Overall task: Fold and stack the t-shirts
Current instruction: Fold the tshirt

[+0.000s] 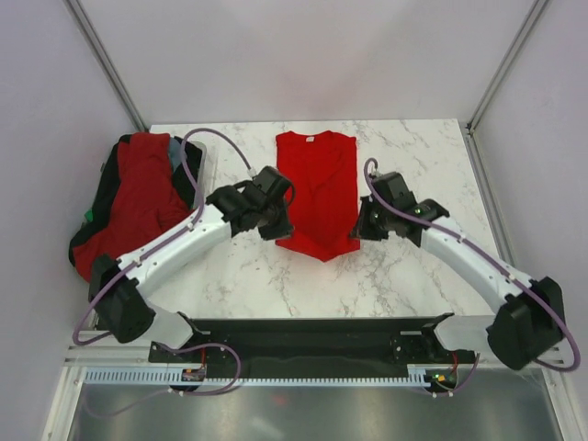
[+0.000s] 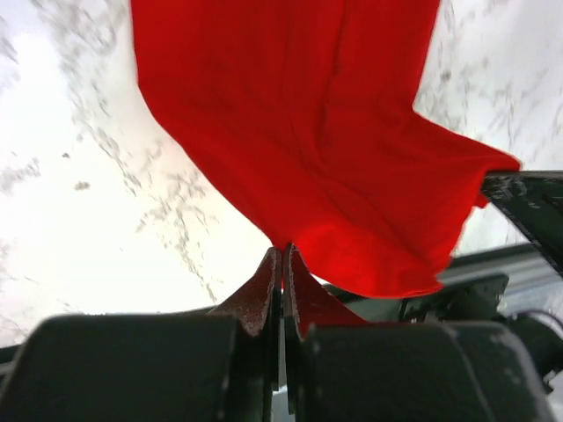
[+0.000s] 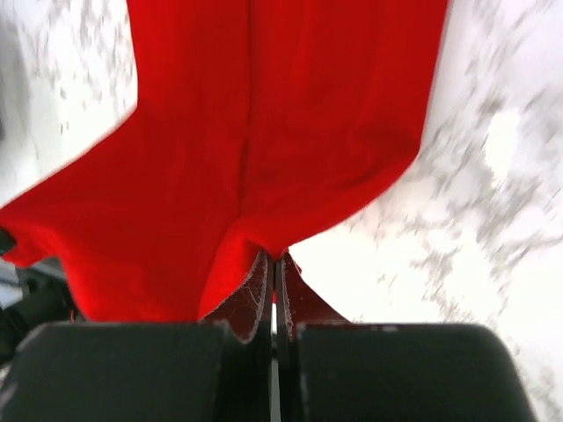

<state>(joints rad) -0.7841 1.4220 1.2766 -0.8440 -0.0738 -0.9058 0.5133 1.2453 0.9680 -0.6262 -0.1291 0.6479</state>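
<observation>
White-walled cell, marble table (image 1: 413,156). On it the red t-shirt (image 1: 317,179) is spread dead ahead of both grippers, long axis running away from them, collar at the far end. Grip: left gripper (image 2: 282,253) clamped shut on near hem corner; right gripper (image 3: 274,258) same on the opposite corner, equally near. Next fold probably hem-to-collar. White neck label (image 1: 310,138), unreadable. More t-shirts (image 1: 138,193) heaped on pale bin (image 1: 108,165), outboard of left gripper.

Bright, even light from overhead in the top view — only soft, faint shadows on the marble table (image 1: 276,285). Wrist cameras now: the marble blows out to white glare, the red t-shirt (image 2: 299,132) glows oversaturated, folds barely readable — and the right wrist view smears into blur toward its right edge.
</observation>
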